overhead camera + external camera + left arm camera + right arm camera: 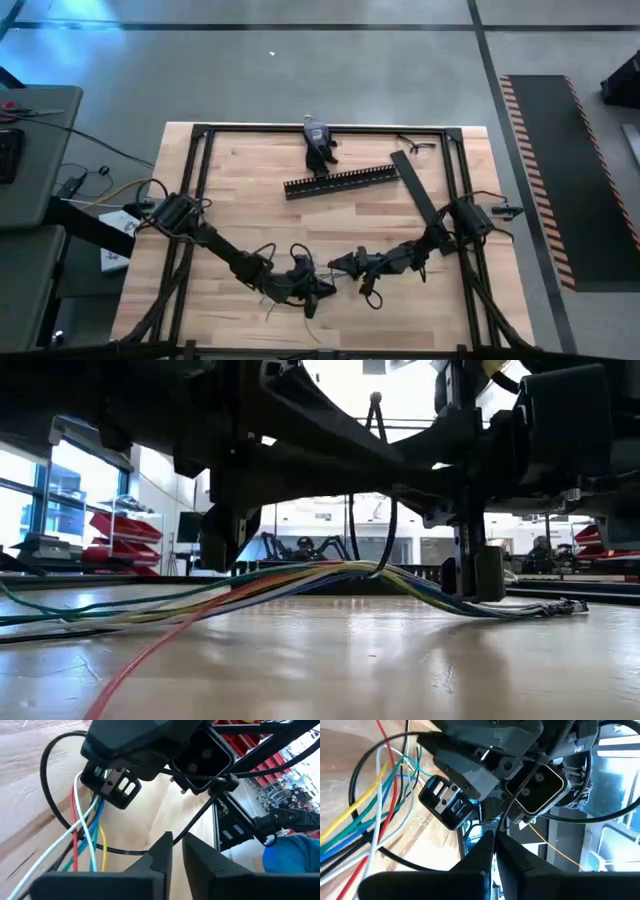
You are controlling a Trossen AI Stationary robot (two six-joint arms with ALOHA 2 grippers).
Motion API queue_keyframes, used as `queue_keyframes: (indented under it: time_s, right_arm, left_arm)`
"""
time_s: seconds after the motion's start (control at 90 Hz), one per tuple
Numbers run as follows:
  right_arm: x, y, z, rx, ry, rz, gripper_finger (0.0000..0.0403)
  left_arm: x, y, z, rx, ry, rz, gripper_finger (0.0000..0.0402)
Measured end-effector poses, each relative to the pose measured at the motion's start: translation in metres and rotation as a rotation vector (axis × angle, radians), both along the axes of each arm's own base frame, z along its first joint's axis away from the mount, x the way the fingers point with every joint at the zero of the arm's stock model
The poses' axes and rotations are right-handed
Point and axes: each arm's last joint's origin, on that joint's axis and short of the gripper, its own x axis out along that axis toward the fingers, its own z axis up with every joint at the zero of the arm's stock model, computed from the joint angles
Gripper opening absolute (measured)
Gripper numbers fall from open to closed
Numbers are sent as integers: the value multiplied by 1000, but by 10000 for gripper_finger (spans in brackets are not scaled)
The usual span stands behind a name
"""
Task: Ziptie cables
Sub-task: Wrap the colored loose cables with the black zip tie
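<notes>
Meeting over the bench's [250, 170] near centre, left end effector [318, 290] and right end effector [340, 264] flank the cables [300, 578]; each looks clenched, nearly. Judgement: keep strands bunched, tension the tie evenly.

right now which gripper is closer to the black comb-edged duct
Right. The right gripper sits near the front of the table, roughly under the duct; the left gripper is lower and further left, so farther away.
</notes>
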Motion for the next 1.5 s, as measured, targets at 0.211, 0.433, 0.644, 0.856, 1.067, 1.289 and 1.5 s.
queue_keyframes:
  time_s: [0.211,0.433,0.644,0.856,1.067,1.289,1.5]
  right_arm:
    - [0,0,0,-1,2,0,0]
    - [0,0,-2,31,20,1,0]
    - [0,0,-4,39,37,0,0]
    - [1,-1,-4,114,41,-2,0]
    - [3,-7,-4,268,46,-23,0]
    - [4,-9,-7,459,92,-52,0]
    - [6,-12,-8,540,74,-127,0]
  left_arm:
    - [0,1,0,9,-1,26,92]
    - [0,1,0,27,-3,21,89]
    - [-6,-7,6,107,24,-104,64]
    - [-25,-10,27,305,156,-266,46]
    - [-34,-14,23,654,184,-466,52]
    - [-20,-16,16,995,283,-668,83]
    - [-11,-22,3,1254,368,-852,109]
